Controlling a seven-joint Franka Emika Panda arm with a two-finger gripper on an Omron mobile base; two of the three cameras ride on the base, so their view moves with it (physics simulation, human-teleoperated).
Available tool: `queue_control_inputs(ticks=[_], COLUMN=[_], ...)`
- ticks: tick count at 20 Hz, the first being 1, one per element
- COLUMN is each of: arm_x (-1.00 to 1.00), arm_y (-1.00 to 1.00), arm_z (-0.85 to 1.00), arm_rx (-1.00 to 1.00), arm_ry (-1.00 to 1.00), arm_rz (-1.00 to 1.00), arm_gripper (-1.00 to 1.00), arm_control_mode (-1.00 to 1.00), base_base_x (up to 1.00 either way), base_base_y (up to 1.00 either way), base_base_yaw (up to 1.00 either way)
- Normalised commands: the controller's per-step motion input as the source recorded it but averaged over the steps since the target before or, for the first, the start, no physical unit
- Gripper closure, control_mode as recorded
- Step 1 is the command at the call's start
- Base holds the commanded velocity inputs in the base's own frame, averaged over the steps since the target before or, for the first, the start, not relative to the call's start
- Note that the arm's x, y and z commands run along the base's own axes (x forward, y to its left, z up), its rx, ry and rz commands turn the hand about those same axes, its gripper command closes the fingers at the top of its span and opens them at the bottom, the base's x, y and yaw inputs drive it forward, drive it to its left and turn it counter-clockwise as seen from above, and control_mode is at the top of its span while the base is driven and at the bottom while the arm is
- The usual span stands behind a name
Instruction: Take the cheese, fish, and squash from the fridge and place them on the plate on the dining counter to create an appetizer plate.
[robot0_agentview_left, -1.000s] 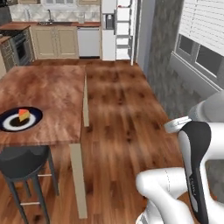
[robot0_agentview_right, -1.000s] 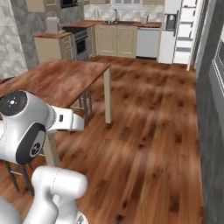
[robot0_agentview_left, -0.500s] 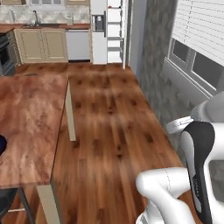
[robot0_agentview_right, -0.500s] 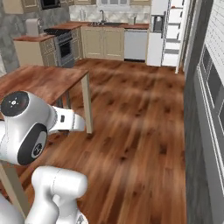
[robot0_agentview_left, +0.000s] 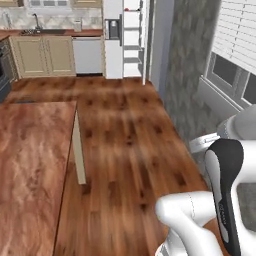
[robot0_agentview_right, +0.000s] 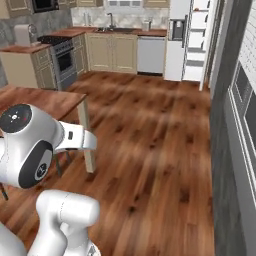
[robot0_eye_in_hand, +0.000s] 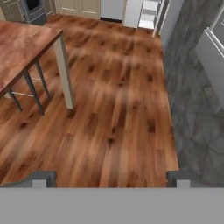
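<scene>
Half the dining counter (robot0_agentview_left: 30, 165) cut off; fridge (robot0_agentview_left: 125, 40) shelves distant, contents unreadable.

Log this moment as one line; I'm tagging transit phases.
phase: facing fridge | fridge: door open, white shelves visible | dining counter: at left | claw: open, empty, over wood floor

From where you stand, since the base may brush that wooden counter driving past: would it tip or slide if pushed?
The counter would probably stay put: its long wooden top looks heavy. Its thin tan leg might flex, though. The stool legs beneath would likely slide first.
</scene>
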Motion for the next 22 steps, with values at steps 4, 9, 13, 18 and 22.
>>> queue_control_inputs(ticks=[4,9,13,18,22], arm_x=[0.0,0.0,0.0,0.0,0.0], arm_y=[0.0,0.0,0.0,0.0,0.0], arm_z=[0.0,0.0,0.0,0.0,0.0], arm_rx=[0.0,0.0,0.0,0.0,0.0], arm_ry=[0.0,0.0,0.0,0.0,0.0], arm_rz=[0.0,0.0,0.0,0.0,0.0], arm_gripper=[-1.0,-1.0,-1.0,-1.0,-1.0], arm_control_mode=[1.0,1.0,1.0,1.0,1.0], base_base_x=[1.0,1.0,1.0,1.0,1.0], base_base_y=[0.0,0.0,0.0,0.0,0.0], base_base_yaw=[-0.1,-0.11,-0.1,-0.07,-0.06])
